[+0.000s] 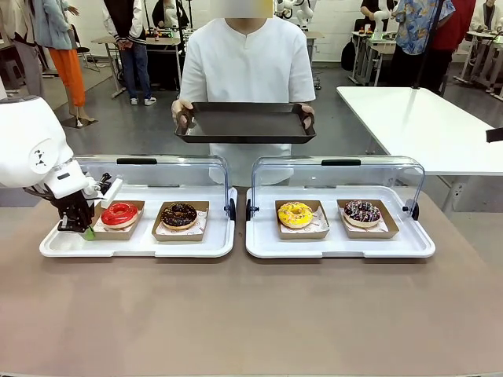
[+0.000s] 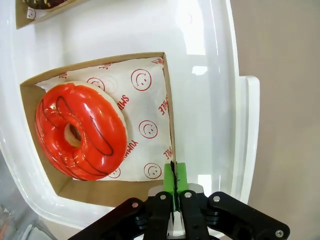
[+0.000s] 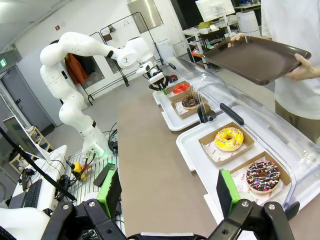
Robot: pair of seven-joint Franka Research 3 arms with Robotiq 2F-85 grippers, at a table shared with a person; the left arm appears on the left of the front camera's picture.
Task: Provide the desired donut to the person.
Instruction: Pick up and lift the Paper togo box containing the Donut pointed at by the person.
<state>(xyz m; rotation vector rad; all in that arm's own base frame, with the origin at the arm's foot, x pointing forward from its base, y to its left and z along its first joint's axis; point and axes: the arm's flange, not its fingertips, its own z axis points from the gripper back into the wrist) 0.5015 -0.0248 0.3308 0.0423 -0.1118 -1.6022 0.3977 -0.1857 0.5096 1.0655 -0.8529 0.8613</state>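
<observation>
A red-glazed donut [image 1: 119, 213] [image 2: 80, 132] lies in a brown cardboard tray [image 2: 169, 115] at the left end of the left white serving tray [image 1: 137, 245]. My left gripper [image 1: 82, 228] [image 2: 174, 180] is shut, its green pads pinching the cardboard tray's side wall beside the donut. The person [image 1: 251, 63] in a white shirt stands across the table holding out a dark tray [image 1: 245, 124] [image 3: 260, 55] with both hands. My right gripper [image 3: 170, 192] is open and holds nothing, well above the table near the right serving tray [image 3: 190, 150].
A chocolate donut [image 1: 179, 215] sits next to the red one. The right serving tray [image 1: 338, 245] holds a yellow donut [image 1: 295, 214] and a dark sprinkled donut [image 1: 361, 211]. Both clear lids [image 1: 338, 169] stand raised at the back. A white table [image 1: 424, 126] is far right.
</observation>
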